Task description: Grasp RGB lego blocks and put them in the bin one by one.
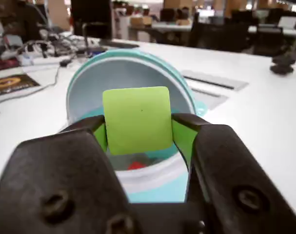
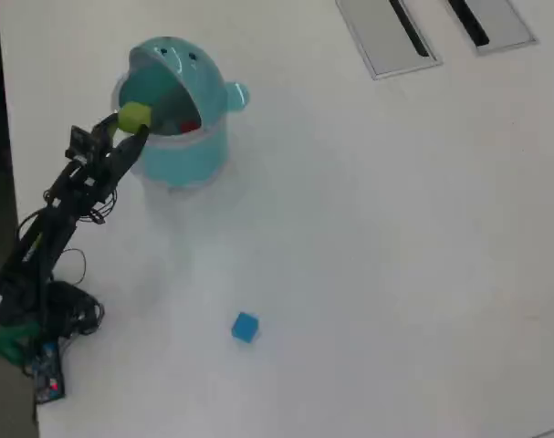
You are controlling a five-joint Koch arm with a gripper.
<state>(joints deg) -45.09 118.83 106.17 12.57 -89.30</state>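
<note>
My gripper is shut on the yellow-green block, with a black jaw pressed to each side of it. It hangs over the open mouth of the teal bin, whose lid is flipped up behind it. A bit of the red block shows inside the bin, below the held block. In the overhead view the gripper holds the yellow-green block at the left rim of the bin, with the red block inside. The blue block lies on the table far from the bin.
The white table has two grey cable hatches at its far edge. The arm's base and loose wires sit at the left edge in the overhead view. Cables and clutter lie beyond the bin in the wrist view.
</note>
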